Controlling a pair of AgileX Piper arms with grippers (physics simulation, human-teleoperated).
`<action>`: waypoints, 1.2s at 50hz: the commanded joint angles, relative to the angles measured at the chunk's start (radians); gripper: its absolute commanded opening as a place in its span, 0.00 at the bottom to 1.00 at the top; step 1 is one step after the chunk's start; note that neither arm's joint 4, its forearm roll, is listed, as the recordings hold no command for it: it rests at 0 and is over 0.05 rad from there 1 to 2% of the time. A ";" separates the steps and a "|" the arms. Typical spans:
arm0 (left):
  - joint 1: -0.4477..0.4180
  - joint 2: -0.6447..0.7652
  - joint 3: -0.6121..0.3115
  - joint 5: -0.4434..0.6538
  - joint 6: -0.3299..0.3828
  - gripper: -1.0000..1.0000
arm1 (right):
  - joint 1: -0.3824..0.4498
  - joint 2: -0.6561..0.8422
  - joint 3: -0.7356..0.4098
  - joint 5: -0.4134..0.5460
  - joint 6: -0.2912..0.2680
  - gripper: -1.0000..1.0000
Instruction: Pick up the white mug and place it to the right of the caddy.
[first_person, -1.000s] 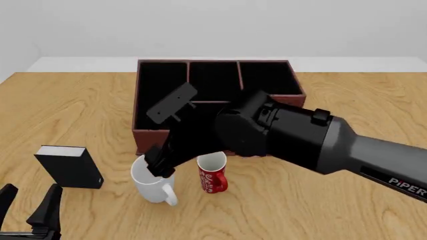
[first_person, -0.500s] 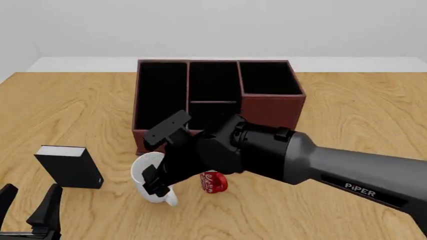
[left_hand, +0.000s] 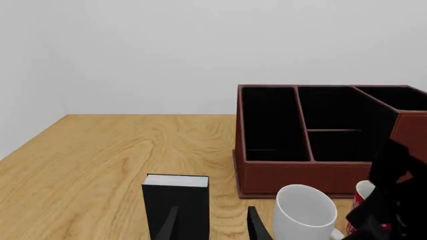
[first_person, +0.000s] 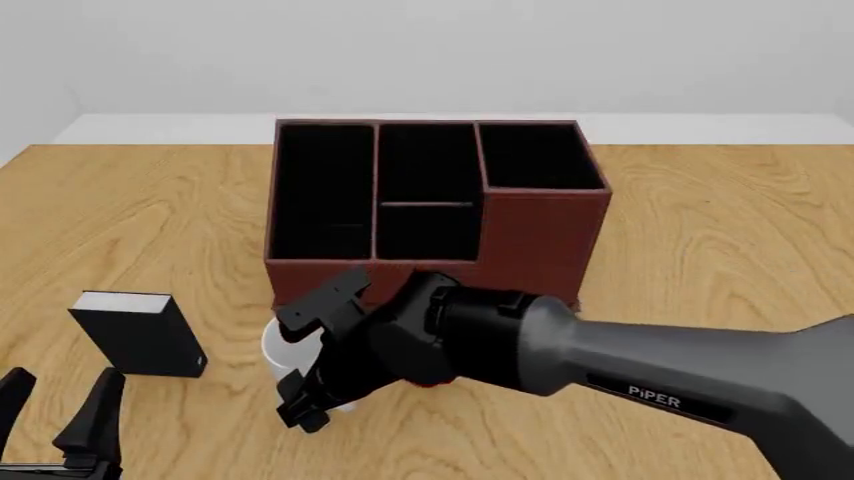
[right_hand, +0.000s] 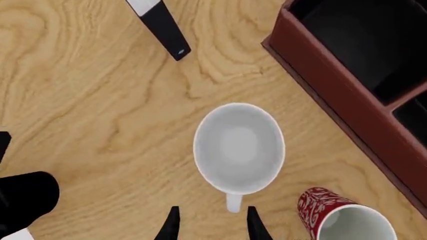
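The white mug (right_hand: 239, 147) stands upright on the table, seen from above in the right wrist view, with its handle (right_hand: 233, 202) pointing toward my right gripper (right_hand: 211, 227). That gripper is open and hangs above the mug, its fingertips either side of the handle. In the front view much of the white mug (first_person: 272, 345) shows beside my right gripper (first_person: 304, 410). The reddish-brown caddy (first_person: 534, 215) stands just behind the mug and also shows in the left wrist view (left_hand: 300, 172). My left gripper (first_person: 60, 420) is open and empty at the near left edge.
A red mug (right_hand: 340, 215) stands close beside the white mug, hidden by the right arm in the front view. A small black box with a white top (first_person: 138, 332) stands left of the mugs. The table to the right of the caddy (first_person: 721, 240) is bare wood.
My right arm has come down and toward the near side over the white mug, and now hides the red mug in the front view. The left gripper has not moved.
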 joint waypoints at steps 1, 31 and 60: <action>0.000 0.000 0.000 0.000 0.000 1.00 | -0.012 0.013 0.014 -0.005 0.010 1.00; 0.000 0.000 0.000 0.000 0.000 1.00 | -0.053 0.062 0.003 -0.012 0.022 1.00; 0.000 0.000 0.000 0.000 0.000 1.00 | -0.029 0.115 0.022 -0.055 0.072 0.00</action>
